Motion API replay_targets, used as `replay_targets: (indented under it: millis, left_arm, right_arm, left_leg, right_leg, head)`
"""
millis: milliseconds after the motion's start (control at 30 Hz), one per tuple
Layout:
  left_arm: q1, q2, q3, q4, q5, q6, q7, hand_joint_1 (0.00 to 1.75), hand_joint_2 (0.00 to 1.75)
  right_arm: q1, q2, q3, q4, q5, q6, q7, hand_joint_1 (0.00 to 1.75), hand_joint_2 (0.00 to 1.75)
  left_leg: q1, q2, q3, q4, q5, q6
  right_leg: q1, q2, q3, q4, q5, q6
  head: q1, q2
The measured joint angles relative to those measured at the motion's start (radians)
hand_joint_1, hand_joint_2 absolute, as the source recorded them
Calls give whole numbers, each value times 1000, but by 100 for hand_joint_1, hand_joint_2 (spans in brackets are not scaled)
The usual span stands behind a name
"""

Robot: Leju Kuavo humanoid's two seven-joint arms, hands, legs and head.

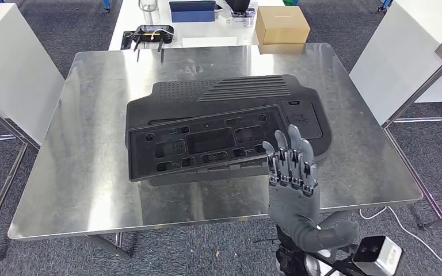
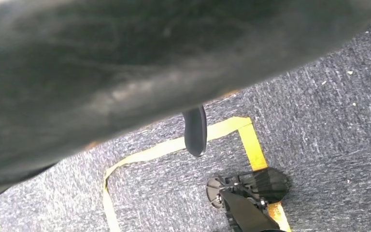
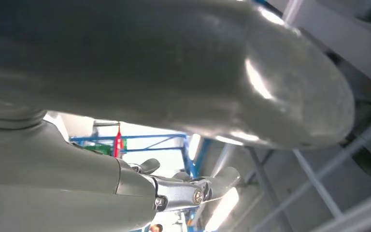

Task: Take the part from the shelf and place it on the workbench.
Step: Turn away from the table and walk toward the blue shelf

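Two black plastic parts lie stacked on the steel workbench [image 1: 92, 172]. The upper part [image 1: 201, 146] is a flat panel with several recesses, lying slightly askew on the larger ribbed part [image 1: 236, 92]. My right hand [image 1: 292, 172] is raised over the bench's near edge, just right of the upper part's corner, fingers straight and apart, holding nothing. The right wrist view looks up past the grey thumb [image 3: 174, 72] and the fingers [image 3: 193, 191] toward the ceiling. My left hand [image 2: 195, 130] hangs over the carpet, one dark finger extended, nothing in it.
Behind the bench, a white table carries a cardboard box [image 1: 282, 24], a black controller [image 1: 149, 34] and a blue case [image 1: 193, 10]. White tables flank the bench at left [image 1: 6, 63] and right [image 1: 403, 52]. Yellow tape [image 2: 174, 145] marks the carpet.
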Motion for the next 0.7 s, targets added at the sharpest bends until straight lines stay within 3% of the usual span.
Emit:
replay_targets:
  millis: [100,200,267,400,433,500,533,567,600,633,700]
  left_arm:
    - [7,2,5,0,8,-1,-11,0,0]
    - [9,7,7,1,14,0,-26,0,0]
    - [10,8,10,2,19,2,-33,0,0]
    - [11,7,10,2,22,2,-36,0,0]
    - [10,7,11,2,22,2,-37,0,0]
    - [9,7,15,2,26,2,-41,0,0]
    - [9,7,17,2,28,1,-44,0,0]
    - [9,7,20,2,29,0,-47,0,0]
    - [10,8,21,2,29,0,-48,0,0]
    - [10,9,22,3,30,-1,-50,0,0]
    - [10,12,22,4,30,0,-51,0,0]
  right_arm:
    - [77,10,-36,-45,31,18,-12,0,0]
    - [134,21,-74,-65,34,21,-14,0,0]
    - [156,29,-98,-71,20,21,-12,0,0]
    - [164,32,-107,-73,14,20,-12,0,0]
    - [167,32,-112,-73,13,20,-12,0,0]
    - [183,36,-140,-74,13,15,-10,0,0]
    - [194,39,-162,-74,16,9,-8,0,0]
    - [204,42,-181,-74,21,3,-6,0,0]
    - [211,45,-196,-74,26,-4,-4,0,0]
    - [213,47,-202,-74,26,-5,-3,0,0]
    - [215,51,-207,-75,26,-6,-2,0,0]
  left_leg:
    - [0,0,1,0,-1,0]
    - [-5,0,5,-2,-7,12]
    - [1,1,16,-14,-3,22]
    - [7,2,24,-23,1,25]
    - [6,3,26,-25,2,26]
    - [6,6,28,-28,4,28]
    - [8,7,28,-29,6,26]
    - [10,7,26,-28,8,20]
    - [11,7,25,-26,10,11]
    - [10,7,26,-25,10,1]
    - [8,8,31,-25,9,-17]
  right_leg:
    - [0,0,1,0,0,0]
    - [-2,0,7,-7,0,9]
    - [-2,0,13,-3,-2,14]
    - [-3,0,16,5,-5,15]
    - [-3,0,11,18,-14,14]
    - [-10,1,-42,131,-69,13]
    - [-18,0,-54,161,-86,22]
    - [-27,0,-46,153,-89,35]
    - [-35,-3,-23,111,-74,49]
    - [-37,-4,14,39,-47,54]
    - [-34,-7,32,1,-26,39]
  head:
    - [0,0]
    - [0,0]
    - [-1,0]
    - [0,0]
    - [1,0]
    - [3,0]
    - [4,0]
    - [4,0]
    - [5,0]
    - [6,0]
    - [5,0]
